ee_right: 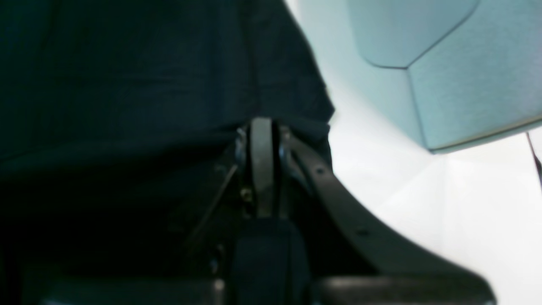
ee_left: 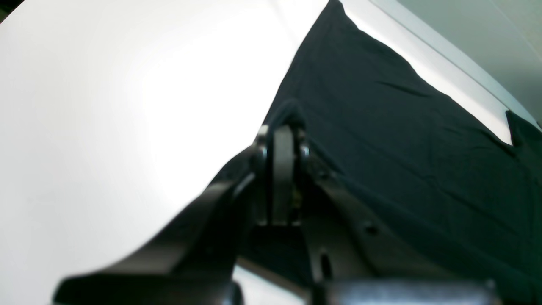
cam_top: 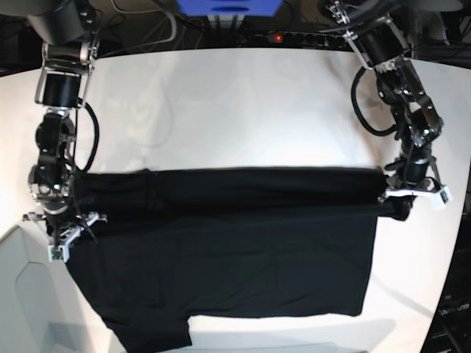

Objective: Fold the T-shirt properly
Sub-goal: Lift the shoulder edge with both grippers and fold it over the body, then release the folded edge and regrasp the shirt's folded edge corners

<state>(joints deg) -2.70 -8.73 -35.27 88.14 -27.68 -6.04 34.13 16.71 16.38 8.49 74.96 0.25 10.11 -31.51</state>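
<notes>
In the base view the T-shirt (cam_top: 221, 250) lies spread across the lower half of the white bench (cam_top: 235, 110), black side up, one sleeve hanging toward 7 o'clock. At 3 o'clock the left gripper (cam_top: 401, 202) is clamped on the shirt's edge, a fold drawn up toward it. At 9 o'clock the right gripper (cam_top: 62, 232) pinches the opposite edge, jaws closed on cloth.

Both wrist views blurred; T-shirt (cam_top: 221, 243) lower sleeve cut by base frame edge; print not visible.
</notes>
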